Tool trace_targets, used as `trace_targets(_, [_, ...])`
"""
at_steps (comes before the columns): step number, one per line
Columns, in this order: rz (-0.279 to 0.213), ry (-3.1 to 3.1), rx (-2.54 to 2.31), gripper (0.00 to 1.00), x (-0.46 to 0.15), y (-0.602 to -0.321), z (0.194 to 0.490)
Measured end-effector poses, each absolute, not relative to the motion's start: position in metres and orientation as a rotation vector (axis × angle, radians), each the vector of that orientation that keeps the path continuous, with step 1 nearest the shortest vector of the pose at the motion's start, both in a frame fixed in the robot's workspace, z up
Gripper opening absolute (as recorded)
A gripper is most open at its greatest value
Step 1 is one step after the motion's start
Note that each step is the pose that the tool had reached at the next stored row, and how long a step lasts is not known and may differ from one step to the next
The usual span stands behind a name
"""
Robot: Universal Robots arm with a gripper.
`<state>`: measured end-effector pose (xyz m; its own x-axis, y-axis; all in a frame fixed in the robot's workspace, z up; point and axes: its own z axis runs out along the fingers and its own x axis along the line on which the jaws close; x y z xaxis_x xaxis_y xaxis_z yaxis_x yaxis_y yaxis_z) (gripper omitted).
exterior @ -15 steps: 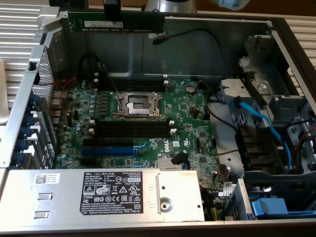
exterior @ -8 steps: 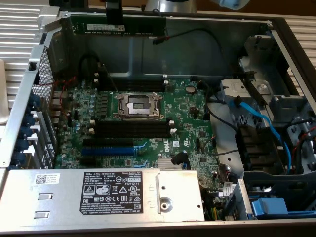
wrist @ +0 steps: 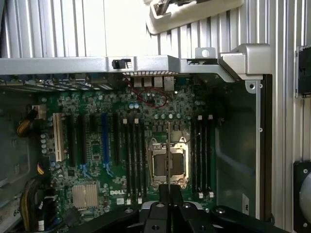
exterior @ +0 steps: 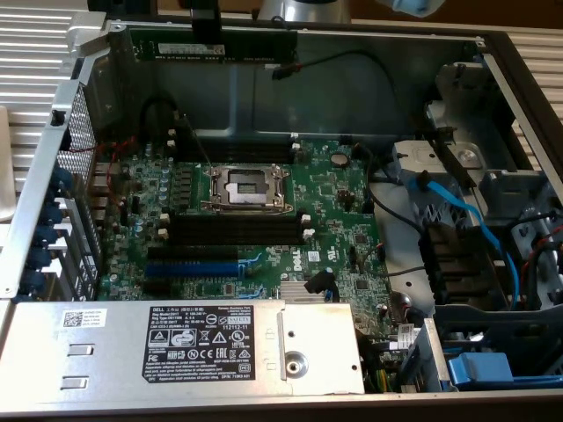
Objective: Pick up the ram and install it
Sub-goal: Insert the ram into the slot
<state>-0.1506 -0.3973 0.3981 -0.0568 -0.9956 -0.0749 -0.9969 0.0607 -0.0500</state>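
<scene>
At 12 o'clock in exterior view, over open case (exterior: pixel 88 40): ram (exterior: pixel 255 48) clamped in closed jaws. Recommended: hold stick level, parallel to black slots (exterior: pixel 233 230); verify end clips open; lower straight.

Quick look at the arm: the gripper (exterior: pixel 204 28) hangs pointing straight down, its two black fingers (wrist: pixel 175 195) pulled in close with only a sliver of a gap between them. They're pinching the ram (exterior: pixel 230 46), which sticks out sideways past both sides of the fingers. A bit of the silver arm (exterior: pixel 303 9) shows just beside the fingers.
</scene>
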Motion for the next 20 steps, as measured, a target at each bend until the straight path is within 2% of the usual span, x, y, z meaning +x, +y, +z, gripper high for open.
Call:
trace_targets(10, [0.026, 2.224, -2.094, 0.12, -0.141, -0.405, 0.382])
trace_targets(16, [0.075, 2.249, -2.115, 0.12, -0.131, -0.416, 0.378])
trace_targets(20, [0.079, 2.251, -2.118, 0.12, -0.122, -0.417, 0.372])
